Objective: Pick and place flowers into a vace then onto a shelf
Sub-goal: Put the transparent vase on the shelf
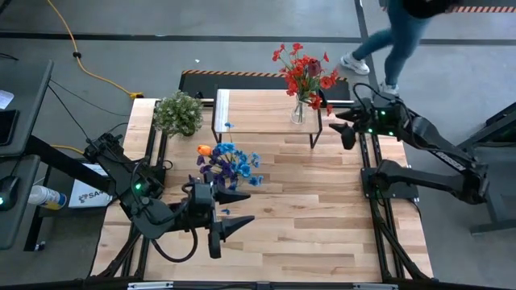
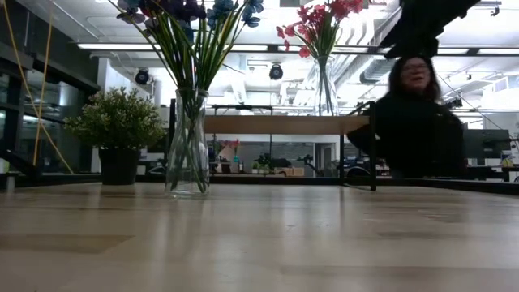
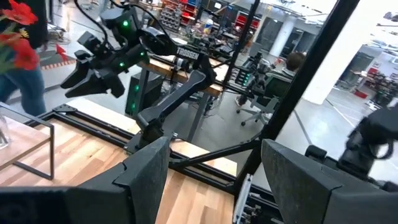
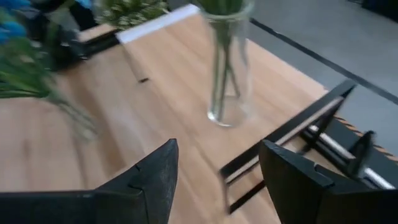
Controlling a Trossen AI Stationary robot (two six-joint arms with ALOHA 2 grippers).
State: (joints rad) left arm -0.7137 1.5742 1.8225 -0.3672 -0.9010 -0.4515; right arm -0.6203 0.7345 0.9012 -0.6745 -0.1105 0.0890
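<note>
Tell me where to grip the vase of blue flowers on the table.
Grip the vase at its narrow neck, below the blooms, coming level from the left tool's side. It stands upright, and the blue flowers spread above it, so a top approach looks blocked.

Left gripper is seen w/ fingers spread apart, nothing between them. Beyond, the right gripper is held above the table edge. Red blooms and a person's jeans are glimpsed nearby.

A person in jeans is walking across the gray floor, and long ceiling lights are shining above.
</note>
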